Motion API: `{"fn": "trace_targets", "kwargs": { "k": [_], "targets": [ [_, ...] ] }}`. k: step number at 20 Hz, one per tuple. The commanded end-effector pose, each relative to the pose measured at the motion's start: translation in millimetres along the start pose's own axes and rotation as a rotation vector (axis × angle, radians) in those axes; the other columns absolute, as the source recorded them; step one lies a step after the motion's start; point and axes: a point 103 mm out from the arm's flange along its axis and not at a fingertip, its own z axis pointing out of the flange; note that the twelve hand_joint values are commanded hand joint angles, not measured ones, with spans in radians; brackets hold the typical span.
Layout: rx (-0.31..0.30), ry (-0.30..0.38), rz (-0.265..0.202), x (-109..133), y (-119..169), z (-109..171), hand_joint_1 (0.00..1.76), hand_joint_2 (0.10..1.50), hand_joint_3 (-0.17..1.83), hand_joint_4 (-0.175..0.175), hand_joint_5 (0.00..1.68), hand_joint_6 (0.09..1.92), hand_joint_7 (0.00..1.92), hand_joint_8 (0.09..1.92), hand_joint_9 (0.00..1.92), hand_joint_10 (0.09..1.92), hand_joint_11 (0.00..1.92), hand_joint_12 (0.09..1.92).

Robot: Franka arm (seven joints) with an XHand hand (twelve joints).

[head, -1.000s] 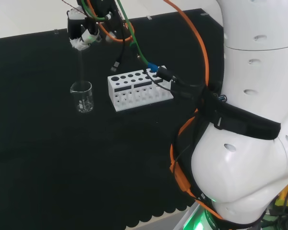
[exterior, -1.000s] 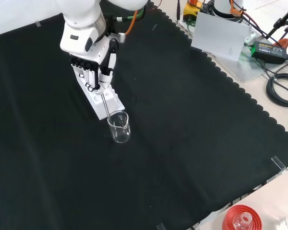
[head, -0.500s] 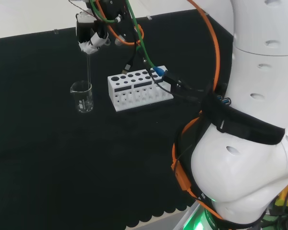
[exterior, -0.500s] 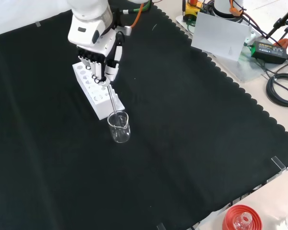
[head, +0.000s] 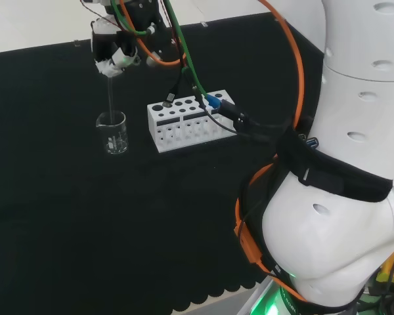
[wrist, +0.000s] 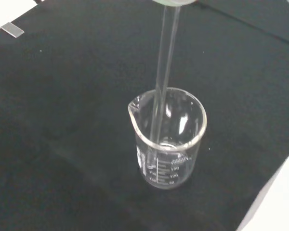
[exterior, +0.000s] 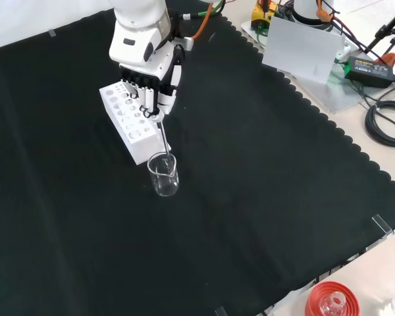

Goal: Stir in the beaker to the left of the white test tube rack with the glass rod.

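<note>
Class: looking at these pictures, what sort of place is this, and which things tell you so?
Probably a robotics lab set up for chemistry work: a glass beaker beside a white test tube rack on black cloth, and a robot hand holding a glass rod in the beaker.

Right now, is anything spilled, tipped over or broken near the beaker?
Nothing stands out. The beaker stands upright on the cloth beside the rack, the rod held by the hand reaches down into it, and no spill shows.

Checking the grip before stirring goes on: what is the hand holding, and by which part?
The hand holds the glass rod by its upper end, fingers curled round it; the rod's lower end reaches down into the beaker.
</note>
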Motion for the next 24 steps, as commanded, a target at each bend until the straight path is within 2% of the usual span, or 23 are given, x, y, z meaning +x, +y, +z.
{"fn": "trace_targets", "kwargs": {
  "k": [1, 13, 24],
  "targets": [
    [-0.004, 0.001, -0.022, 7, 21, -8, 1.22, 1.08, -0.17, -0.175, 1.26, 0.58, 1.59, 0.80, 1.86, 0.45, 1.66, 0.77],
    [-0.035, -0.015, -0.028, 13, 8, -23, 1.22, 1.08, -0.17, -0.175, 1.26, 0.57, 1.59, 0.80, 1.86, 0.45, 1.66, 0.77],
    [-0.036, -0.030, -0.039, 18, 0, -30, 1.22, 1.08, -0.17, -0.175, 1.26, 0.57, 1.59, 0.80, 1.86, 0.45, 1.66, 0.77]
  ]
}}
